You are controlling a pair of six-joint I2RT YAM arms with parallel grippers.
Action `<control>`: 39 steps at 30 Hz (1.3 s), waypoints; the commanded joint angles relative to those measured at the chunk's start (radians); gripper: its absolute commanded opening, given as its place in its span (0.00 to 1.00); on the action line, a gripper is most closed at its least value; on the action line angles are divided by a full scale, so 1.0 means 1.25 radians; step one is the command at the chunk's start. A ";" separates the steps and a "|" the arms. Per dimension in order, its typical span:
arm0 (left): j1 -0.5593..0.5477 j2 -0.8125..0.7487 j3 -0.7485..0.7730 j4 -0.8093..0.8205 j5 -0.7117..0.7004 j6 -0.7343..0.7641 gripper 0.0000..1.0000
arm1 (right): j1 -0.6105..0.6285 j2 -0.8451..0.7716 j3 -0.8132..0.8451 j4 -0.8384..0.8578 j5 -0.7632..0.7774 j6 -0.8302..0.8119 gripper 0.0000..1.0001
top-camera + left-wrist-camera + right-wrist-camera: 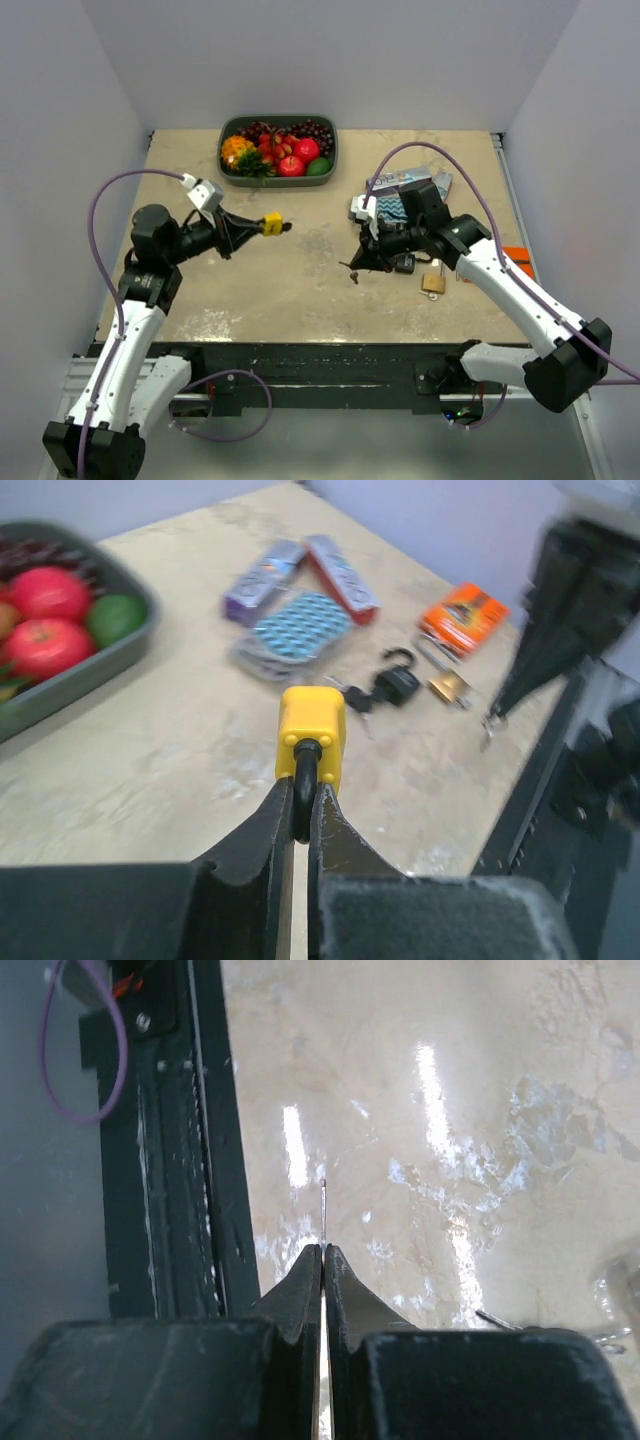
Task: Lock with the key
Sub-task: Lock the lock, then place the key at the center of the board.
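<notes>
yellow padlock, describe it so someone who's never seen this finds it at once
Find the dark green tray of fruit at the far edge of the beige table. Just in front of it, the left arm's pincer holds the small yellow padlock by its shackle, off the tabletop. The black padlock and the brass padlock lie on the table at the right.

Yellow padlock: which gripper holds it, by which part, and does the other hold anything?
The left gripper pinches the yellow padlock by its black shackle. The right gripper is shut on a key, its thin blade poking out past the fingertips.
</notes>
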 commanded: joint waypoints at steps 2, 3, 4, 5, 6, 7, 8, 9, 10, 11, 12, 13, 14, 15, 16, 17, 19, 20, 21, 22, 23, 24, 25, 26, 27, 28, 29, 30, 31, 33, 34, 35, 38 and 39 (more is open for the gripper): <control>0.128 0.102 0.181 -0.105 -0.213 -0.113 0.00 | 0.039 0.123 0.030 0.277 0.106 0.255 0.00; 0.196 0.123 0.191 -0.114 -0.185 -0.128 0.00 | 0.053 0.151 0.045 0.295 0.140 0.292 0.00; 0.220 0.123 0.193 -0.114 -0.174 -0.129 0.00 | 0.080 0.206 0.056 0.345 0.158 0.315 0.00; 0.236 0.122 0.193 -0.116 -0.176 -0.129 0.00 | 0.092 0.227 0.066 0.381 0.176 0.340 0.00; 0.262 0.117 0.195 -0.124 -0.209 -0.126 0.00 | 0.103 0.252 0.068 0.416 0.192 0.398 0.00; 0.275 0.118 0.196 -0.147 -0.228 -0.128 0.00 | 0.129 0.293 0.072 0.486 0.228 0.422 0.00; 0.291 0.122 0.200 -0.163 -0.239 -0.132 0.00 | 0.143 0.324 0.090 0.516 0.239 0.444 0.00; 0.328 0.137 0.204 -0.177 -0.228 -0.140 0.00 | 0.156 0.351 0.106 0.540 0.252 0.478 0.00; 0.348 0.145 0.212 -0.202 -0.213 -0.144 0.00 | 0.185 0.378 0.123 0.580 0.266 0.492 0.00; 0.364 0.152 0.216 -0.209 -0.188 -0.146 0.00 | 0.200 0.444 0.172 0.603 0.274 0.502 0.00; 0.388 0.154 0.217 -0.218 -0.181 -0.145 0.00 | 0.215 0.475 0.200 0.618 0.282 0.521 0.00; 0.397 0.154 0.217 -0.225 -0.178 -0.145 0.00 | 0.241 0.510 0.230 0.646 0.295 0.532 0.00; 0.407 0.150 0.213 -0.227 -0.174 -0.140 0.00 | 0.251 0.570 0.281 0.662 0.302 0.548 0.00; 0.420 0.148 0.212 -0.232 -0.174 -0.138 0.00 | 0.260 0.604 0.306 0.680 0.309 0.575 0.00; 0.426 0.148 0.212 -0.240 -0.171 -0.138 0.00 | 0.276 0.633 0.329 0.707 0.316 0.584 0.00; 0.433 0.148 0.212 -0.244 -0.165 -0.135 0.00 | 0.283 0.660 0.379 0.719 0.327 0.591 0.00; 0.455 0.154 0.218 -0.261 -0.156 -0.142 0.00 | 0.291 0.744 0.424 0.747 0.335 0.622 0.00; 0.464 0.159 0.220 -0.265 -0.134 -0.153 0.00 | 0.292 0.772 0.462 0.757 0.333 0.632 0.00; 0.484 0.169 0.227 -0.268 -0.120 -0.159 0.00 | 0.295 0.820 0.483 0.763 0.332 0.644 0.00; 0.491 0.172 0.231 -0.271 -0.111 -0.162 0.00 | 0.300 0.846 0.505 0.763 0.333 0.644 0.00; 0.496 0.177 0.236 -0.275 -0.102 -0.159 0.00 | 0.302 0.865 0.535 0.768 0.334 0.644 0.00; 0.501 0.182 0.246 -0.277 -0.099 -0.151 0.00 | 0.302 0.884 0.544 0.776 0.336 0.647 0.00; 0.503 0.184 0.251 -0.284 -0.101 -0.143 0.00 | 0.302 0.918 0.552 0.801 0.340 0.652 0.00; 0.503 0.187 0.256 -0.290 -0.100 -0.123 0.00 | 0.302 0.933 0.567 0.803 0.341 0.652 0.00; 0.501 0.188 0.262 -0.306 -0.098 -0.115 0.00 | 0.302 0.948 0.576 0.801 0.361 0.641 0.00; 0.503 0.190 0.266 -0.315 -0.098 -0.105 0.00 | 0.301 0.963 0.582 0.798 0.372 0.632 0.00; 0.503 0.191 0.268 -0.321 -0.093 -0.084 0.00 | 0.300 0.970 0.582 0.802 0.379 0.628 0.00; 0.501 0.191 0.267 -0.336 -0.090 -0.075 0.00 | 0.297 0.973 0.581 0.807 0.382 0.623 0.00; 0.503 0.192 0.265 -0.338 -0.086 -0.067 0.00 | 0.294 0.977 0.579 0.814 0.384 0.623 0.00; 0.503 0.191 0.251 -0.342 -0.072 -0.056 0.00 | 0.292 0.978 0.571 0.822 0.384 0.619 0.00; 0.503 0.191 0.246 -0.344 -0.062 -0.052 0.00 | 0.291 0.977 0.572 0.823 0.380 0.614 0.22; 0.503 0.193 0.244 -0.347 -0.050 -0.046 0.00 | 0.290 0.975 0.574 0.821 0.378 0.605 0.35; 0.501 0.195 0.234 -0.352 -0.021 -0.025 0.00 | 0.289 0.933 0.559 0.809 0.375 0.583 0.68; 0.503 0.195 0.234 -0.357 -0.011 -0.018 0.00 | 0.286 0.915 0.548 0.809 0.370 0.571 0.73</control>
